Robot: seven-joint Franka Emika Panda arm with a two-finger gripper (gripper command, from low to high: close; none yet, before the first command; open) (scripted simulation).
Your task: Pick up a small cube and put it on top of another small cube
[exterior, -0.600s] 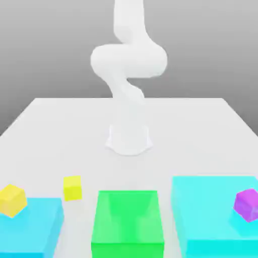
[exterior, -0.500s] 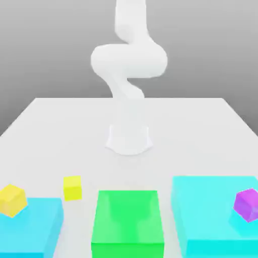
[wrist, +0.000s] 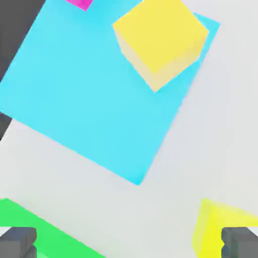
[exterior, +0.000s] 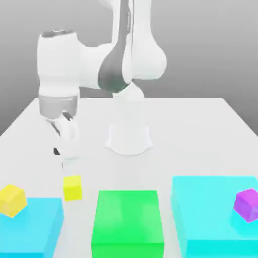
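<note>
The white two-finger gripper (exterior: 64, 160) hangs pointing down over the white table (exterior: 201, 136), its fingers spread wide with nothing between them, and in the hand view the two dark grey fingertips (wrist: 17, 241) sit far apart at the edge of the shot. Just beneath and in front of it, a touch toward the exterior view's right, sits the small plain lemon-yellow cube (exterior: 72, 187), flat on the table and untouched, clear air between it and the gripper; in the hand view that same cube (wrist: 216, 229) lies right next to one fingertip, not between the pair. Up the arm we go: the bulky white-and-grey Panda arm (exterior: 90, 65) folds over from its white base (exterior: 129, 138) at the middle of the table. On the exterior view's left, a flat cyan block (exterior: 35, 227) lies near the small cube, and on its far corner rests a warmer golden-yellow cube (exterior: 12, 200), turned at an angle. To the exterior view's right of the small cube, a flat green block (exterior: 128, 221) lies at the front centre. Further right, well apart, a bigger cyan block (exterior: 211, 211) carries a purple cube (exterior: 247, 204) near its edge. A sliver of magenta (wrist: 80, 3) peeks in at the border of the hand view.
</note>
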